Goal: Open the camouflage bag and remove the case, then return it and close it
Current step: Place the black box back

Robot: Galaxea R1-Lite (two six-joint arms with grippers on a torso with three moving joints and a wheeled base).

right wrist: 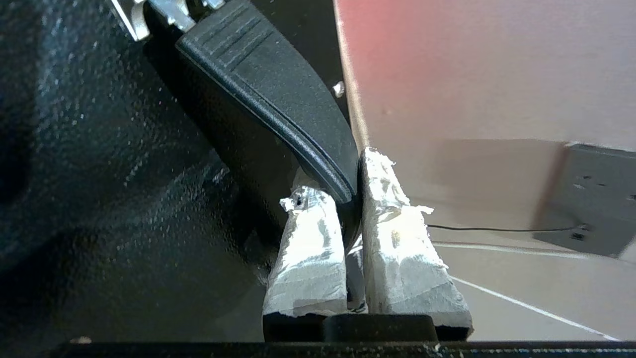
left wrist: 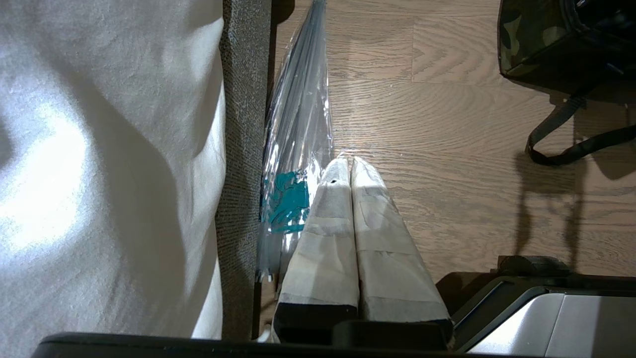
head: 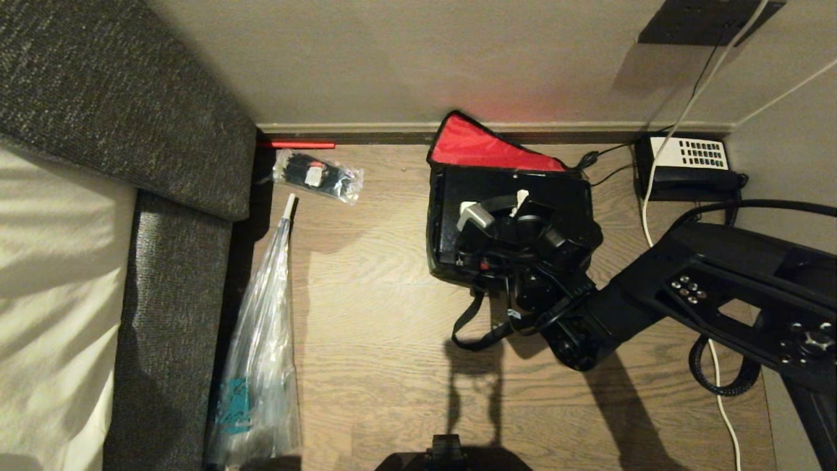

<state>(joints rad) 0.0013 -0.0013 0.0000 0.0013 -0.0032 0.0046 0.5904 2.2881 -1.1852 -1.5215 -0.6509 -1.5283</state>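
Camouflage bag (head: 444,216) sits on the wood floor (head: 379,340) against the wall, lid flipped up and back so the red lining (head: 477,147) faces out. The black case (head: 516,216) fills the bag's opening, nearly as wide as the bag; whether it rests fully inside or is partly lifted is hard to tell from the head view. A pale clasp (head: 474,216) shows on the case top, small red dot near its front edge. One black strap handle (head: 474,324) trails onto the floor in front of the bag.

Right end effector (right wrist: 350,199) is over the bag, taped fingers (right wrist: 392,238) clamped on the case's black handle (right wrist: 278,94), the pebbled black shell of the case beside it. Left end effector (left wrist: 348,166) is held high near the bed edge, fingers together, holding nothing.

Folded clear plastic umbrella (head: 258,366) lies along the bed base, teal print on it. Small clear packet (head: 317,173) of black items lies near the wall, well apart from the camouflage bag. Black telephone (head: 690,167) with white keypad sits on the floor in the corner to the right of the bag.
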